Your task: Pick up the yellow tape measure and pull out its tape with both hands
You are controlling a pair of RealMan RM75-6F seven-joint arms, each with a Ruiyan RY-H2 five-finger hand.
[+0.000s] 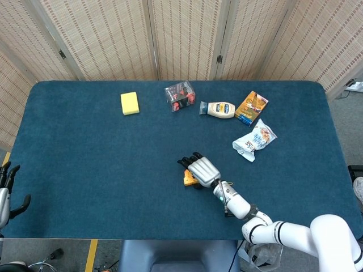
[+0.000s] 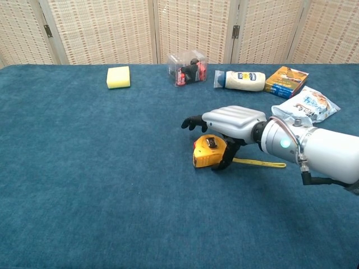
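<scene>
Your right hand [image 2: 233,124] hovers palm-down over the yellow tape measure [image 2: 208,152], thumb at its side but gripping nothing, near the table's [image 1: 85,170] middle, its wrist strap trailing toward the right edge.

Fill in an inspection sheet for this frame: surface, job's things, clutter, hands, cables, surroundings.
Surface: blue cloth table.
Job's things: yellow tape measure on the table near the middle, its wrist strap lying flat.
Clutter: sponge, clear box, mayonnaise bottle, orange carton and snack bag along the far side.
Hands: right hand arched over the tape measure, thumb against its side, not lifted; left hand off the table's left edge, fingers apart, holding nothing.
Cables: nothing seen on the table.
Surroundings: woven folding screens behind.
</scene>
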